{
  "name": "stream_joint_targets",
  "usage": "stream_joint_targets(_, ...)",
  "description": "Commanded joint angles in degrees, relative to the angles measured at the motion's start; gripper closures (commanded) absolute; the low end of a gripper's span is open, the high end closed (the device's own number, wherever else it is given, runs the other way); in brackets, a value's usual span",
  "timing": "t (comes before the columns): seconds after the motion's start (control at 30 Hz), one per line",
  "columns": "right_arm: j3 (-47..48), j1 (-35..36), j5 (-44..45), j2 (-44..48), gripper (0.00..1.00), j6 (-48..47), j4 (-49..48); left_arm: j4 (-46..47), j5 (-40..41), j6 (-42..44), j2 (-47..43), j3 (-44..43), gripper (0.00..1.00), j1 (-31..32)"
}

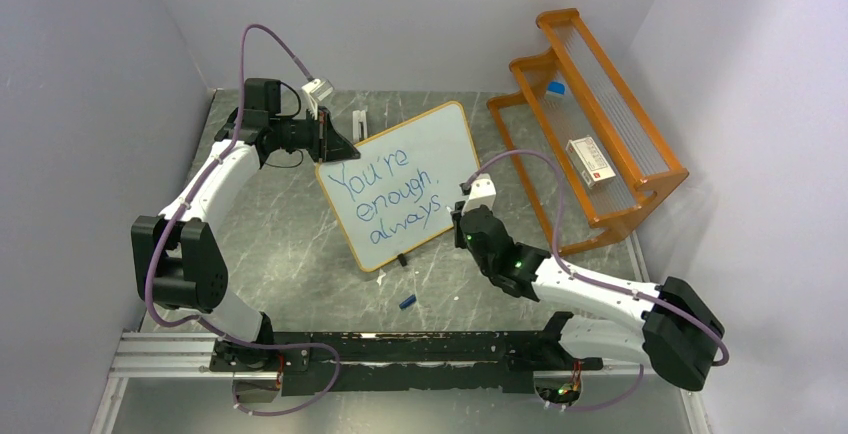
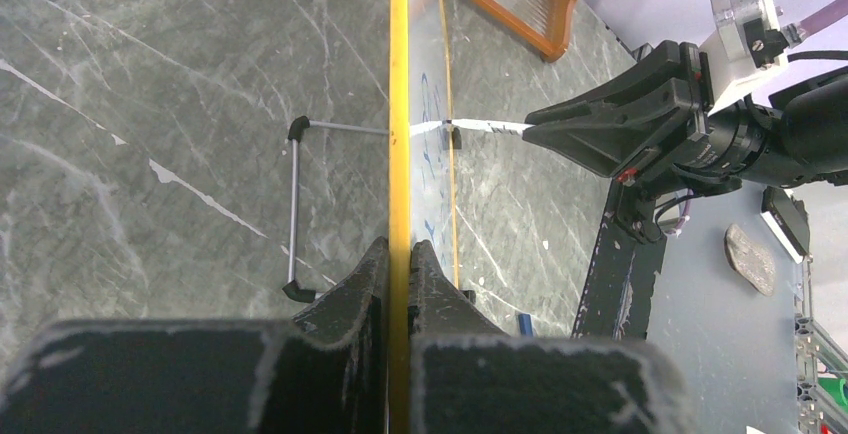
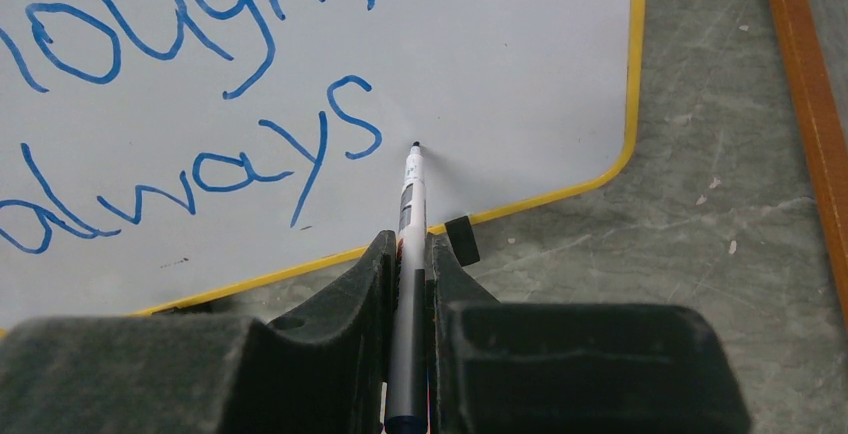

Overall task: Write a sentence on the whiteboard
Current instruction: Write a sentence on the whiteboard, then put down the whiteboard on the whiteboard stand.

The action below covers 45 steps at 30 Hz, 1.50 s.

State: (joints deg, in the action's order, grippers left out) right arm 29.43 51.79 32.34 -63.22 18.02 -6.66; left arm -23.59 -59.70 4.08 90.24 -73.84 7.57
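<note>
Grey marbled table (image 1: 300,244), white walls around. Pinched marker (image 3: 411,179) hard in right gripper (image 3: 408,246), tip at or just off whiteboard (image 3: 500,54), right of "always". Clamped left gripper (image 2: 399,254) tight over board's far-left edge; propped board mid-table, left of rack (image 1: 600,144). Likely trouble: stray blue streak if tip dragged sideways on lifting; board toppled backward if pressed harder or left grip slipped.

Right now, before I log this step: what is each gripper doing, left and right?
Left gripper: closed on the edge of the rectangular, yellow-framed whiteboard.
Right gripper: closed on a slim white marker pen.
</note>
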Motion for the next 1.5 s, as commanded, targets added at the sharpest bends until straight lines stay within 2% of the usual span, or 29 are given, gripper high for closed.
stream_joint_targets(0.0, -0.89, -0.64, 0.03, -1.28, 1.00, 1.04, -3.93, -2.36, 5.49, 4.45, 1.88, 0.27, 0.95, 0.16)
stream_joint_targets(0.37, -0.92, -0.81, -0.26, -0.92, 1.00, 0.88, -2.85, -2.46, 5.61, 4.53, 1.87, 0.22, 0.95, 0.16)
stream_joint_targets(0.7, 0.19, -0.81, 1.81, 9.91, 1.00, 0.44, 6.30, -2.78, 6.18, 4.45, 0.81, -0.35, 0.95, 0.16)
stream_joint_targets(0.83, 1.34, -0.81, 1.83, 14.74, 1.00, 0.81, 11.36, -3.39, 6.43, 4.32, 0.20, -1.72, 0.82, 0.16)
stream_joint_targets(0.97, 3.20, -0.81, 1.68, 18.72, 1.00, 1.16, 14.48, -4.97, 8.11, 3.76, -1.25, -4.45, 0.59, 0.25)
stream_joint_targets(1.17, 6.12, -0.81, 1.83, 22.92, 1.00, 0.47, 18.28, -6.28, 14.67, 1.68, -4.21, -8.37, 0.47, 1.76)
stream_joint_targets(1.27, 6.85, -0.81, 2.15, 24.55, 1.00, 0.12, 19.55, -7.59, 20.92, 0.86, -6.09, -9.97, 0.38, 3.17)
stream_joint_targets(1.47, 7.26, -0.77, 2.48, 27.10, 1.00, 0.24, 20.79, -11.70, 34.38, 0.03, -11.30, -11.01, 0.30, 6.31)
